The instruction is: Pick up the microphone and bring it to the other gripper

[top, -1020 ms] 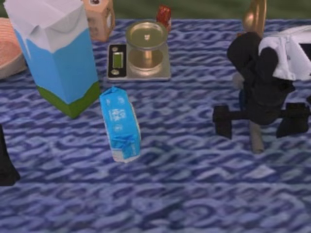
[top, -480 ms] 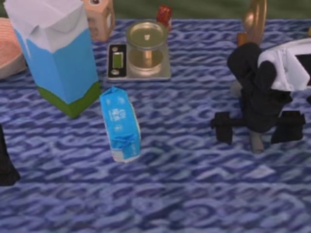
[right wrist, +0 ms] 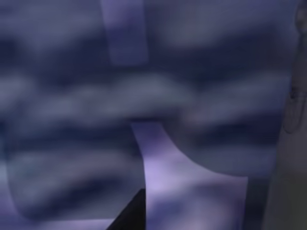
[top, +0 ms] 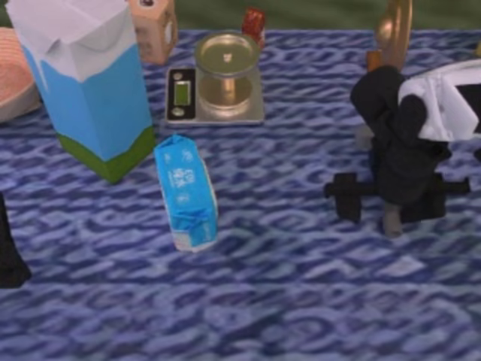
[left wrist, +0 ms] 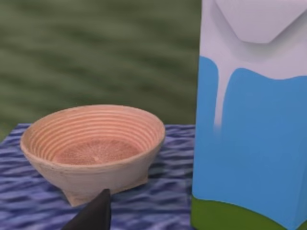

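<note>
The microphone (top: 391,218) lies on the right side of the desk (top: 301,301), mostly hidden under the right arm; the grey end of its handle shows, poking out below the arm's black wrist, a bit of its other end peeks out at the arm's left side, and in the right wrist view a grey strip at the edge (right wrist: 288,158) seems to be that handle seen very close. The right hand (top: 396,197) is low over it, its two black fingers spread wide to either side of the handle, the right one touching it as far as the top view shows. Just behind the arm stands a golden-orange stand (top: 394,26). Well apart toward the left side, a blue packet (top: 186,192) lies flat on the blue patterned cloth, with a tall blue-and-white carton (top: 84,83) upright near it and a kitchen scale (top: 216,83) carrying a glass dish beyond. A ribbed, pinkish bowl (left wrist: 93,148) sits beside the carton at the far left edge. The left hand (top: 9,248) is parked at the left edge of the desk; whether its fingers are apart or closed I cannot tell.
</note>
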You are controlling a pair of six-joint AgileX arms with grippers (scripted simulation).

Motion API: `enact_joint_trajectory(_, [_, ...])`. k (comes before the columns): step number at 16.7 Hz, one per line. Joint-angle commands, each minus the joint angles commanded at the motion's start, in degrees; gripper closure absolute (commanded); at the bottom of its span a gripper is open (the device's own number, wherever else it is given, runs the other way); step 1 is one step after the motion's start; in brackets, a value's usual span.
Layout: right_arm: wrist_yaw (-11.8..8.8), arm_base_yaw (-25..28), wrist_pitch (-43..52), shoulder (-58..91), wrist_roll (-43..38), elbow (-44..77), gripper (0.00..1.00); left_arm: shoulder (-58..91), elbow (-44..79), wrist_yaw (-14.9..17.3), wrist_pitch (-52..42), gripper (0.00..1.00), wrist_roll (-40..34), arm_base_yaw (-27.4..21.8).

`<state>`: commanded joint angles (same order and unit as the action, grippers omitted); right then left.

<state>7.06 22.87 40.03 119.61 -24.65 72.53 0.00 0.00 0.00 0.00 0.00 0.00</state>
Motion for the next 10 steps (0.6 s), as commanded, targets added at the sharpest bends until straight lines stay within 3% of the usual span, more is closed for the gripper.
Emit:
enact_joint_trajectory(4, [0.0,0.0,0.0,0.0,0.0,0.0,0.98,0.0,0.0,0.0,0.0,0.0,0.0,0.0])
enact_joint_trajectory(10, [0.0,0.0,0.0,0.0,0.0,0.0,1.0,0.0,0.0,0.0,0.0,0.0,0.0,0.0])
